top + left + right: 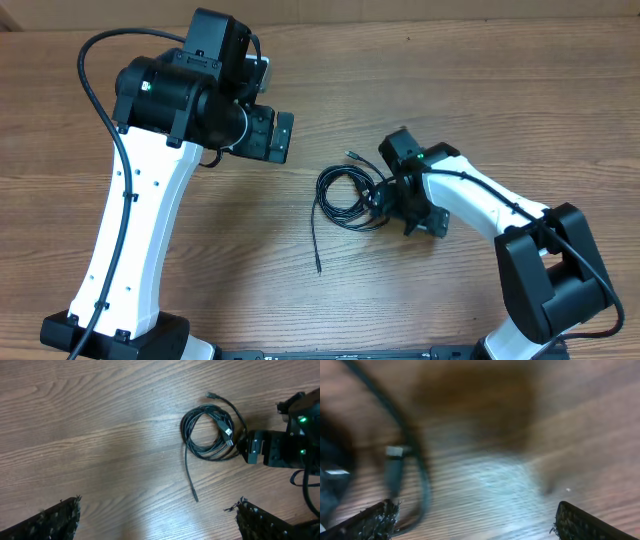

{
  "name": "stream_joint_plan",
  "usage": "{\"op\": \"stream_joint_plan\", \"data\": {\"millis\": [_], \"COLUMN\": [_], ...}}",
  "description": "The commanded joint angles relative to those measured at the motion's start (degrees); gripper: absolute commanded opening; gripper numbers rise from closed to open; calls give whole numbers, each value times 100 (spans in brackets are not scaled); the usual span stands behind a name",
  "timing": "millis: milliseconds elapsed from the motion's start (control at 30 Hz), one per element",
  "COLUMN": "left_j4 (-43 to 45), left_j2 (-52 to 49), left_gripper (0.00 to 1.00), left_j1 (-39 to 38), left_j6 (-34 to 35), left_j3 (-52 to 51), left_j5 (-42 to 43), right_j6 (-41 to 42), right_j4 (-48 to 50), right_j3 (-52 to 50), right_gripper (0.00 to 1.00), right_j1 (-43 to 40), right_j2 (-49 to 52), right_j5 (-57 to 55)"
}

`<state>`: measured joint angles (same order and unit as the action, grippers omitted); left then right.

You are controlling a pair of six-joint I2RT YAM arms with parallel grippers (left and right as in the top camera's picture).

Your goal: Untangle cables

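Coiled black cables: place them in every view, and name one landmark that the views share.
Overhead: coiled black cables right of centre, just left of the right end effector.
Left wrist: upper right.
Right wrist: left side, blurred.
Shared landmark: the right end effector, at the coil's right edge; its fingers sit in the right wrist view's bottom corners.

Table (240, 250): bare wood lies open to the left of the cables (345, 192) and on the side toward the arm bases, save one loose tail running out from the coil. Right side of coil: closed off by the right gripper (388, 197), jaws spread, just beside or perhaps touching the loops; the wrist view is too blurred to tell. Left gripper (281, 137): high above the table, well apart, jaws wide, bare wood beneath. Far side of coil: one plug end protrudes
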<state>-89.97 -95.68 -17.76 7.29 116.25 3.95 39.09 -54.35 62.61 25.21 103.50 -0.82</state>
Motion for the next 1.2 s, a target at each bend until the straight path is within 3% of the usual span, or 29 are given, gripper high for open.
{"op": "stream_joint_plan", "data": {"millis": [0, 67, 167, 200, 233, 267, 300, 333, 500, 833, 1000, 1167], "left_j4": [-52, -48, -48, -50, -52, -57, -63, -66, -2, 293, 273, 120], "left_j2": [20, 20, 20, 20, 20, 20, 20, 20, 20, 17, -63, -420], "left_gripper": [100, 100, 100, 99, 100, 100, 100, 100, 100, 100, 100, 100], "left_j1": [0, 0, 0, 0, 0, 0, 0, -2, 0, 13, 39, 87], "left_j6": [-109, -109, -107, -107, -107, -109, -109, -109, -83, -101, -743, -223], "left_j3": [66, 66, 66, 66, 66, 66, 66, 66, 66, 66, 44, -219], "left_j5": [-76, -74, -74, -74, -74, -76, -76, -74, -68, 321, 887, 1029], "right_j6": [516, 656, 656, 654, 654, 654, 654, 651, 487, 157, -22, -20], "right_j4": [155, 181, 210, 227, 243, 251, 260, 267, 227, -1453, -1921, -2107], "right_j3": [-459, -566, -566, -566, -564, -564, -564, -564, -474, 1875, 2669, 2824], "right_gripper": [100, 100, 84, 72, 46, 29, 14, 5, 3, 4, 4, 4], "right_j1": [-15, -15, -15, -15, -15, -15, -15, -15, -17, -20, -20, -22], "right_j2": [4, 4, 4, 4, 4, 4, 4, 4, 2, -461, -649, -872], "right_j5": [-166, -168, -170, -170, -170, -168, -168, -168, -168, -1071, -1078, -1123]}}
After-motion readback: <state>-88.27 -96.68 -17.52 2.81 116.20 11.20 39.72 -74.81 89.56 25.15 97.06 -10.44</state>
